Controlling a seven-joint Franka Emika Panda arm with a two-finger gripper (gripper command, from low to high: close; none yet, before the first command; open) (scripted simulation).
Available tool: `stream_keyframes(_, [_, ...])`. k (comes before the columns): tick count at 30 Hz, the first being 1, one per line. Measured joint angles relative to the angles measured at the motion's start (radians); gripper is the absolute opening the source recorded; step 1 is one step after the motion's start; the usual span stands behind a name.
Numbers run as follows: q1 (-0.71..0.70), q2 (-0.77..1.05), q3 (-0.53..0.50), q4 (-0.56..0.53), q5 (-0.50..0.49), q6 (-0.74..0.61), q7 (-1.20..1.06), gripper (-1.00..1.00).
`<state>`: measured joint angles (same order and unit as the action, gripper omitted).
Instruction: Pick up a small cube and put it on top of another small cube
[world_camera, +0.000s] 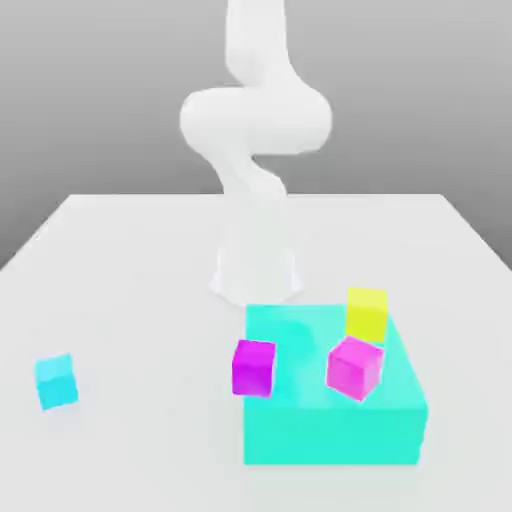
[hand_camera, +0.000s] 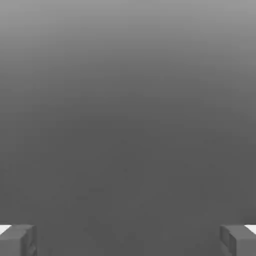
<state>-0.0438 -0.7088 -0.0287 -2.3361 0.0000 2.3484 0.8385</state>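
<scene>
Hand view has my pincer (hand_camera: 128, 241) wide apart, nothing in it. Small cyan cube (world_camera: 56, 382) sits on the tabletop (world_camera: 150, 450), exterior view's left; I'd come down straight, square to its sides, then squeeze gently.

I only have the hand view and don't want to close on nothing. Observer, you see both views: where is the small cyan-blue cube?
Observer: In the exterior view, the small cyan-blue cube is at the exterior view's left, apart from the large turquoise block.
Operator: My view shows the gripper's fingers wide apart and no cube. What other small cubes could it go on?
Observer: There are three: a purple one, a pink one and a yellow one, all at or on the turquoise block.
</scene>
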Motion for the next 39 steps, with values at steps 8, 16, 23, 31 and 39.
stream_keyframes(8, [-0.141, 0.295, -0.102, -0.117, 0.007, 0.158, 0.12, 0.0])
stream_keyframes(16, [-0.266, 0.584, -0.217, -0.232, 0.04, 0.312, 0.218, 0.0])
stream_keyframes(23, [-0.399, 0.844, -0.271, -0.32, 0.131, 0.449, 0.252, 0.0])
stream_keyframes(31, [-0.518, 1.052, -0.128, -0.286, 0.279, 0.606, 0.147, -1.0])
stream_keyframes(39, [-0.48, 0.966, -0.183, -0.305, 0.206, 0.541, 0.203, -1.0])
